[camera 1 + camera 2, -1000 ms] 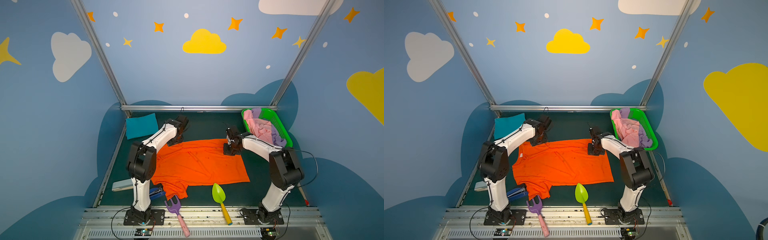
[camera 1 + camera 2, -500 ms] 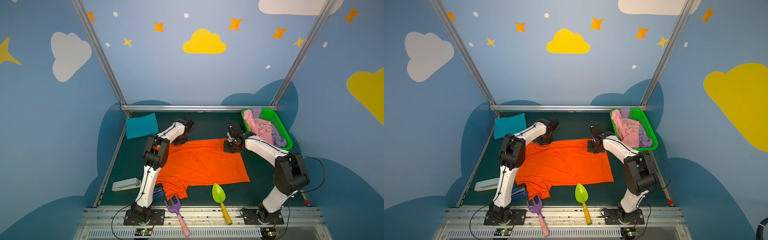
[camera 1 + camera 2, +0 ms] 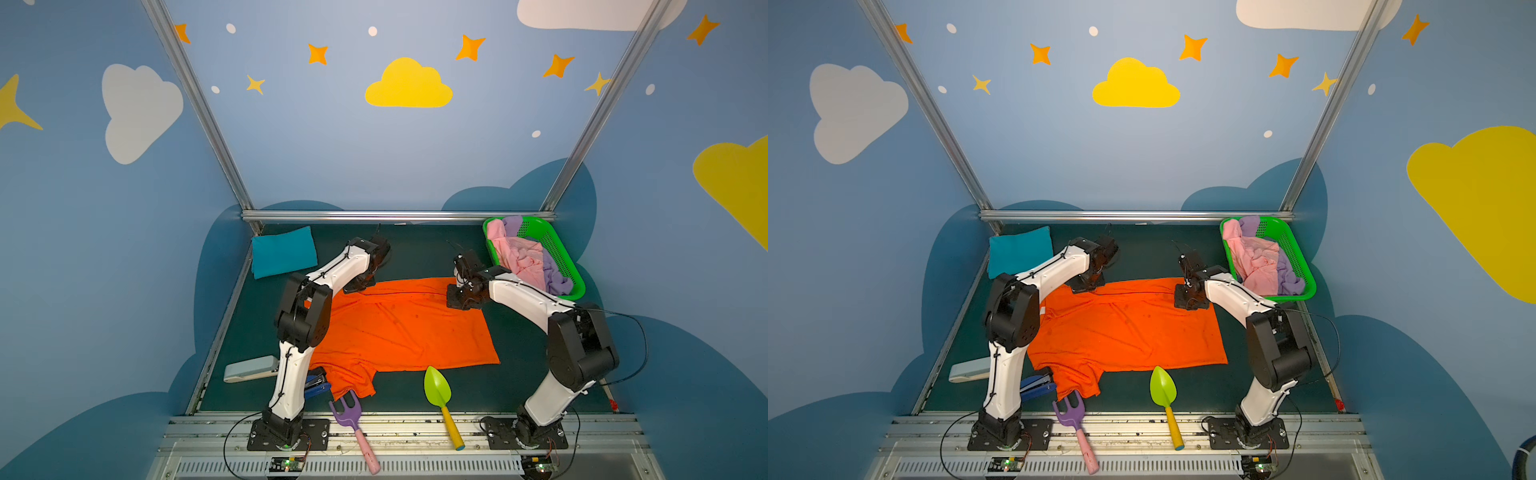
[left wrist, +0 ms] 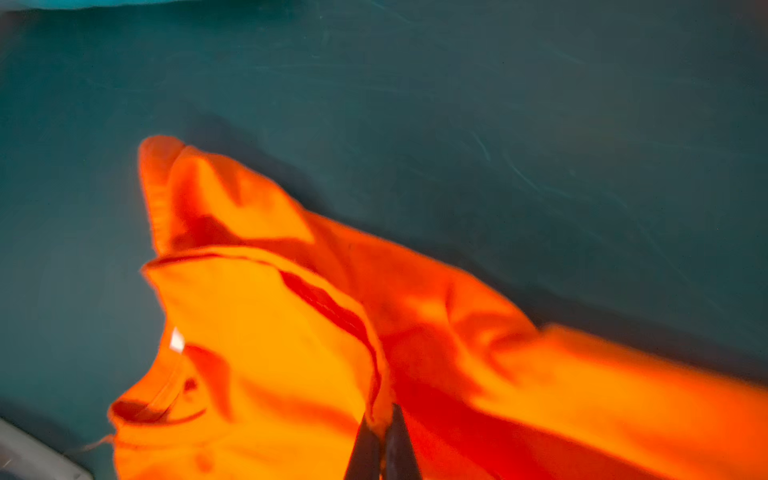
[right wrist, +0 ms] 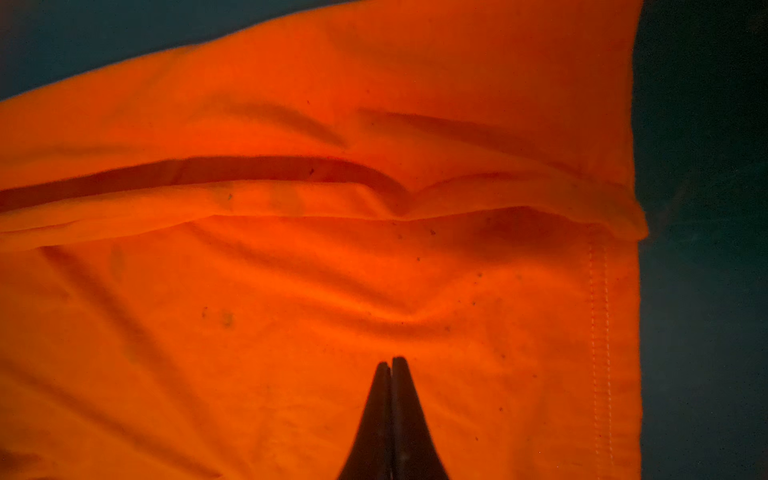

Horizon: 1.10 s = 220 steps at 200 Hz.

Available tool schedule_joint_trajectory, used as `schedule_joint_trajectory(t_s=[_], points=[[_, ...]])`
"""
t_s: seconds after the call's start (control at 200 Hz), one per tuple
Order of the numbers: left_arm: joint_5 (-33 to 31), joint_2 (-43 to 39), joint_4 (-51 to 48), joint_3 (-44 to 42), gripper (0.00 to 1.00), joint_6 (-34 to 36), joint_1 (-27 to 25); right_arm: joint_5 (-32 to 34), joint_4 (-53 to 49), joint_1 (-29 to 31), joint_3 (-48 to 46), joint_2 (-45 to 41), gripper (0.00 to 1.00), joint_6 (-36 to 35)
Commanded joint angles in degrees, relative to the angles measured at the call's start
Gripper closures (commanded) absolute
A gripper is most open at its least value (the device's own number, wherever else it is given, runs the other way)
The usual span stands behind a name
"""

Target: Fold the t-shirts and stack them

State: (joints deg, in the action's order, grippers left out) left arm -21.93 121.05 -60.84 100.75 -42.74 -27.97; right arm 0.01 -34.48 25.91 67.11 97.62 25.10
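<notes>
Left claw [image 4: 380,430]: I am pinching the orange t-shirt [image 4: 266,316] by its shoulder.
Right claw [image 5: 390,368]: I am squeezing shut at the hem corner; I cannot tell if cloth is inside.
Where: it is lying spread on the bench [image 3: 419,253].
Feel: I am guessing soft, light, floppy; grab corners.

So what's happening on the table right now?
Both arms are working the orange t-shirt, spread on the table. The left gripper has its jaws shut on cloth near the far shoulder; the right gripper, jaws shut, is over the cloth near the far hem corner. A folded teal t-shirt lies far left; a pink t-shirt and a lilac t-shirt sit crumpled in the green basket.
</notes>
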Motion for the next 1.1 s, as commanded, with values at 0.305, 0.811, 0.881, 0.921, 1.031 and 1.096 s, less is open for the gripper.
schedule_joint_trajectory(t_s=[0.305,0.811,0.881,0.921,1.031,1.096], points=[[3.13,-1.05,-1.54,-13.36,0.94,-12.15,-11.23,0.34,-1.79,1.07,-1.87,-6.07,1.00,-0.84],[-10.65,-15.72,-1.55,-14.57,0.35,-15.79,-12.20,1.66,-3.21,1.25,-2.76,-8.33,1.00,-2.12],[-7.88,-15.93,1.26,-15.32,0.35,-13.13,-7.94,1.79,-3.05,1.25,-2.95,-8.35,1.00,-1.99],[-5.99,-14.92,2.19,-15.04,0.35,-11.80,-5.36,1.95,-3.18,1.29,-3.11,-8.41,1.00,-2.07],[-1.94,-10.42,4.49,-13.11,0.33,-8.22,-1.39,2.74,-3.55,1.25,-3.04,-8.66,1.00,-2.29],[0.19,-6.96,4.75,-10.93,0.31,-6.92,-0.02,3.34,-3.90,1.26,-2.83,-8.85,1.00,-2.40]])
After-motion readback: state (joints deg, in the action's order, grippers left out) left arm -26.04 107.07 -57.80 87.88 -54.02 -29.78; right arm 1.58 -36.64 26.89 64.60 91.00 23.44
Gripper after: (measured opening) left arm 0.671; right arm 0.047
